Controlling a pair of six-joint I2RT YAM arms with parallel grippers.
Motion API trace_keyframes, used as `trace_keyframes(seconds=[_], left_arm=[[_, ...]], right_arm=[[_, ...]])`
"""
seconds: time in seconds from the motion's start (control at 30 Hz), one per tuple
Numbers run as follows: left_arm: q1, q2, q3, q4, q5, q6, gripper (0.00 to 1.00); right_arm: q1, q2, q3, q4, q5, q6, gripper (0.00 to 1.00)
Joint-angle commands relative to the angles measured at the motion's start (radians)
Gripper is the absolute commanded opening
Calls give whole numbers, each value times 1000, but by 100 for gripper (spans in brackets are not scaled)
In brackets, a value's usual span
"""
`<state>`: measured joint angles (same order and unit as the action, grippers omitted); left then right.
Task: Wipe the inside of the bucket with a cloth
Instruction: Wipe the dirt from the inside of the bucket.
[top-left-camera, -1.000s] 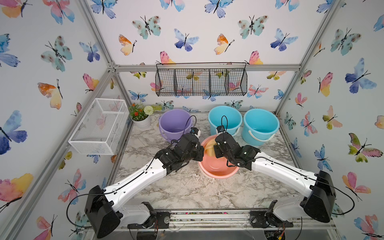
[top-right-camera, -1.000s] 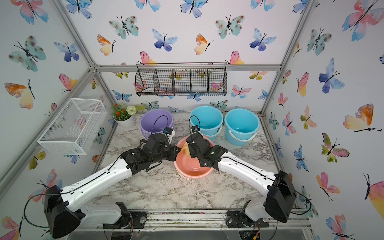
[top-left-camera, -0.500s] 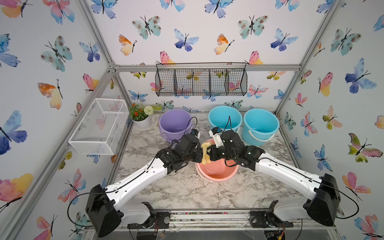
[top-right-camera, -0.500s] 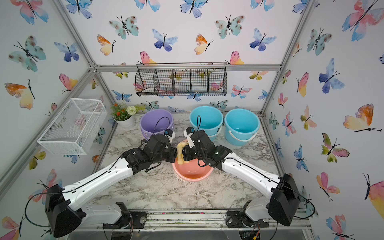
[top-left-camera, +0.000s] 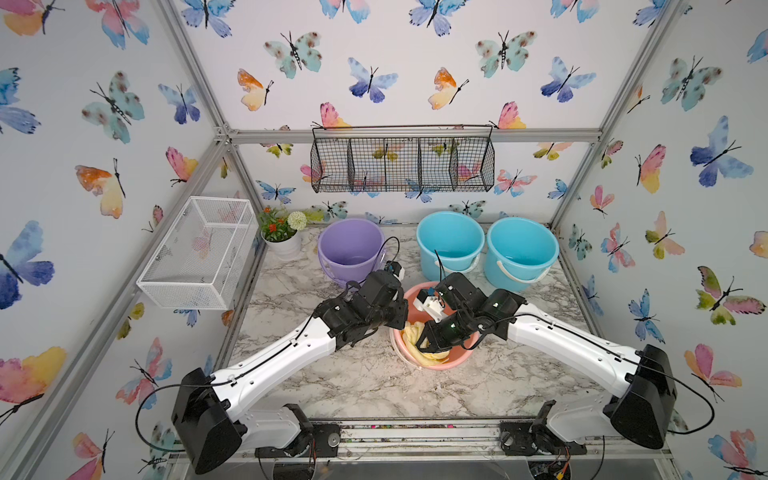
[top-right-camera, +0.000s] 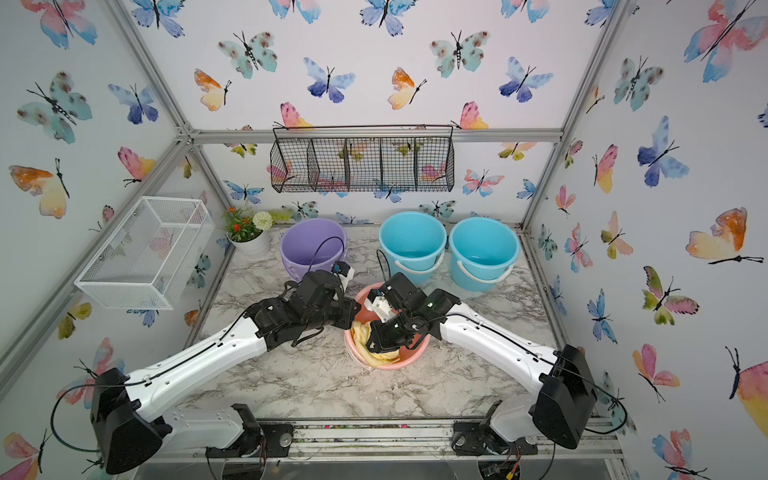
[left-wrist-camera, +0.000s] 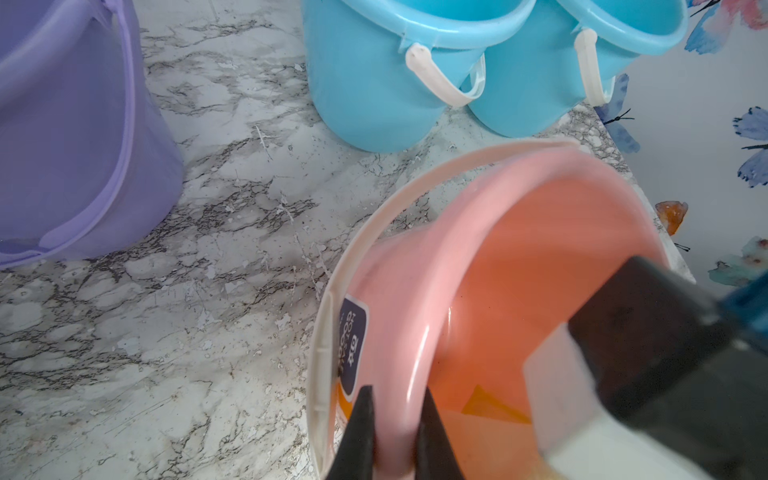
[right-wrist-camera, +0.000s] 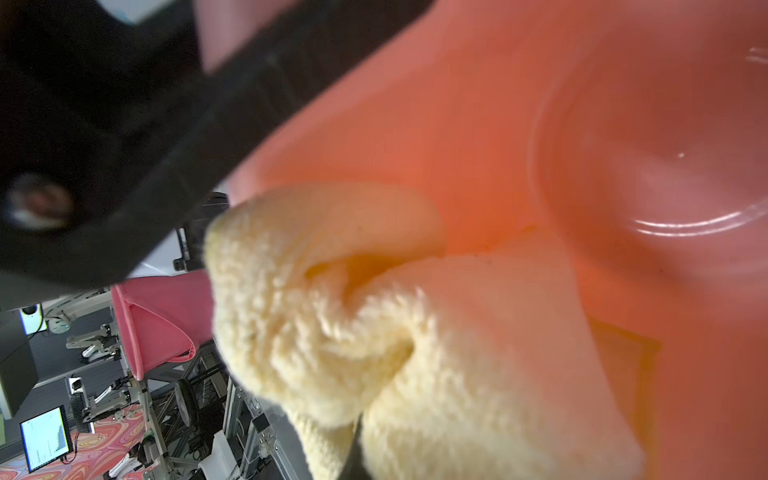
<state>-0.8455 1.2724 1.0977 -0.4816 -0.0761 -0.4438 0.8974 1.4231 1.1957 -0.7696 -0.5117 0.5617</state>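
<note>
- Fluffy pale yellow cloth (right-wrist-camera: 316, 332) is bunching inside the glossy round pink plastic bucket (left-wrist-camera: 540, 249), lower centre.
- Right tool (top-left-camera: 424, 340) is angling down inside, pinching the cloth tight.
- Left tool (left-wrist-camera: 397, 401) is clamping the bucket rim.

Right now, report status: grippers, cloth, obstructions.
Left gripper shut on bucket rim. Right gripper shut on cloth, inside bucket. Cloth bunched against wall, spilling over near rim. Purple bucket, blue buckets behind, apart.

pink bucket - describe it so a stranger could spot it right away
On the marble table, in front of the purple bucket and two blue buckets at the back, sits the pink bucket. It alone is pink, and a yellow cloth lies inside it.
</note>
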Motion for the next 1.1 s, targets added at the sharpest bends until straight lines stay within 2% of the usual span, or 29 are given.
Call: trace_keyframes(seconds=[0.0,0.13,0.3,0.47,0.57,0.7,0.9,0.97,1.07], left_arm=[[6,-21,19,58,-43,-2,0],[6,-20,22,28,-61,7,0],[6,-25,21,17,-48,8,0],[6,-20,14,30,-13,7,0],[6,-12,13,40,17,-2,0],[6,-12,6,65,56,-21,0],[6,-20,-18,83,101,-50,0],[6,-24,-21,84,104,-54,0],[6,-28,-24,88,106,-59,0]], right_arm=[[11,44,61,-293,82,-77,2],[11,97,144,-471,302,-81,2],[11,131,220,-540,598,-45,2],[11,175,259,-516,941,17,2],[11,170,249,-371,1075,12,2],[11,136,156,-68,1128,-18,2],[11,51,-90,490,1132,-75,2],[11,34,-143,621,1106,-69,2],[11,0,-205,786,999,-52,2]])
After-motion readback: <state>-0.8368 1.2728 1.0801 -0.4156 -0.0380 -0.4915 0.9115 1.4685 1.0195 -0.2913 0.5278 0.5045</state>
